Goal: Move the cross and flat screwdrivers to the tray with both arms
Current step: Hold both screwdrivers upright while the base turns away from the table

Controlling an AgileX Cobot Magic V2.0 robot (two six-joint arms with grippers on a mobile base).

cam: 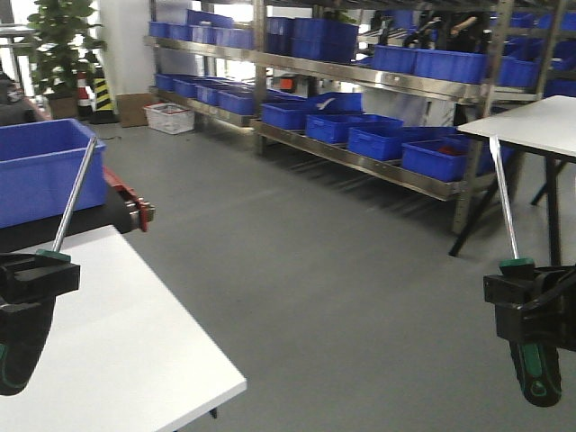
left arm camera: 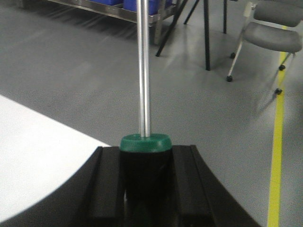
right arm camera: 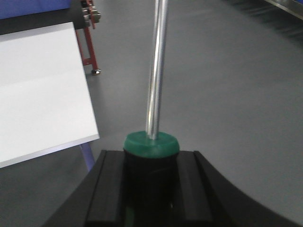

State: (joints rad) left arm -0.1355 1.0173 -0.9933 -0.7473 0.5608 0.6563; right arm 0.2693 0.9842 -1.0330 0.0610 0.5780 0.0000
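Observation:
Each arm holds a screwdriver upright, shaft pointing up. In the front view my left gripper [cam: 31, 274] is shut on the black handle of one screwdriver [cam: 74, 193] at the lower left, above the white table. My right gripper [cam: 526, 301] is shut on the other screwdriver [cam: 502, 193] at the lower right, its green-ended handle hanging below the fingers. The left wrist view shows the green collar [left arm camera: 144, 143] clamped between the black fingers [left arm camera: 106, 182], steel shaft rising. The right wrist view shows the same: green collar [right arm camera: 151, 144] between the fingers [right arm camera: 187, 182]. The tray is out of view.
A white table [cam: 117, 351] lies under the left gripper, a blue bin [cam: 40, 166] behind it. Another white table [cam: 531, 121] stands at the right. Steel shelving with several blue bins [cam: 360, 126] lines the back. Grey floor lies between. A chair [left arm camera: 274, 33] shows in the left wrist view.

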